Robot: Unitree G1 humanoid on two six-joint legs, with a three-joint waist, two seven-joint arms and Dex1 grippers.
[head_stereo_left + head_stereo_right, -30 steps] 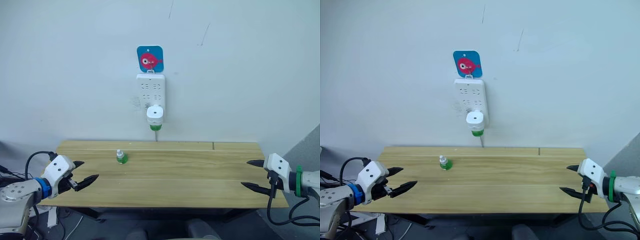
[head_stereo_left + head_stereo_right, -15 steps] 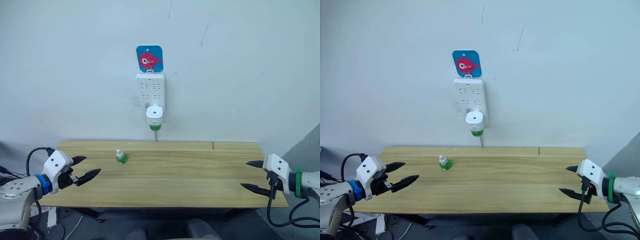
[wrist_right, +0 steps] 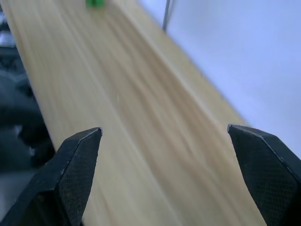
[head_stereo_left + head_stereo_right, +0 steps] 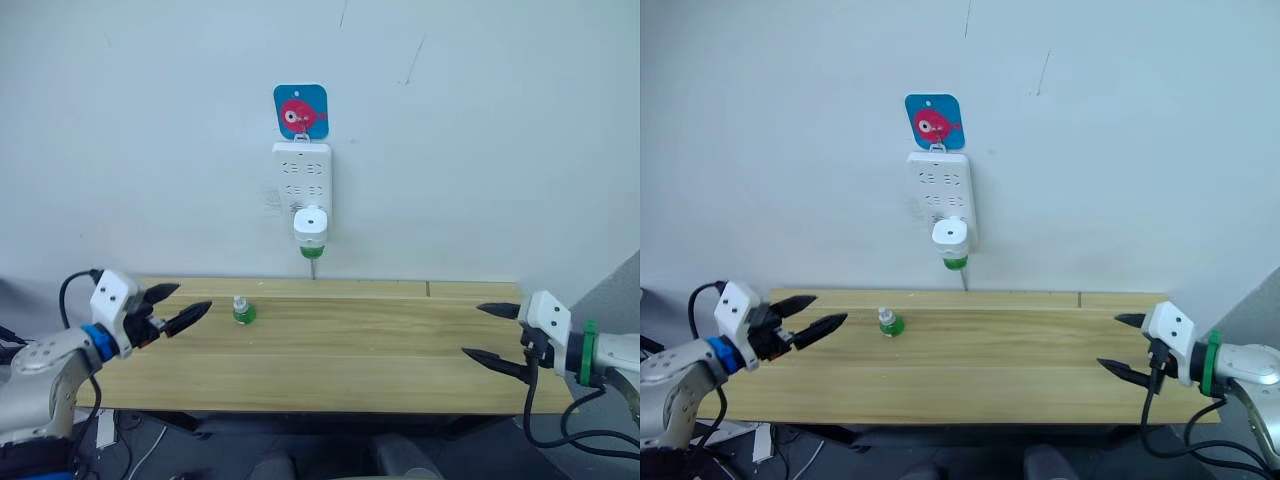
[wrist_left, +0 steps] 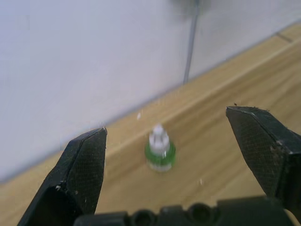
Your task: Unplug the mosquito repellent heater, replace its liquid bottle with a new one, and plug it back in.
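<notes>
The mosquito repellent heater [image 4: 311, 226] sat just above the centre of the head views, plugged into the bottom of the white power strip [image 4: 301, 180] on the wall, and its liquid bottle [image 4: 312, 253] showed as a green stub under the unit. Above the strip hung a blue card with a red fish [image 4: 301, 111]. Lower down, left of centre, the new one [image 4: 242, 312] stood upright on the wooden table [image 4: 350, 350] near its back edge, clear cap on top, well apart from both arms.

At the lower left of the frame the left gripper [image 4: 180, 305] hovered over the table's left end, fingers spread wide and empty, tips aimed at that bottle but short of it. In the left wrist view the bottle [image 5: 160, 153] stood between the two black fingers [image 5: 87, 165], nothing touching it. At the lower right the right gripper [image 4: 1122, 345] hung over the table's right end, fingers parted and holding nothing; in its wrist view a green speck [image 3: 95, 3] sat at the top edge, too small to tell more
</notes>
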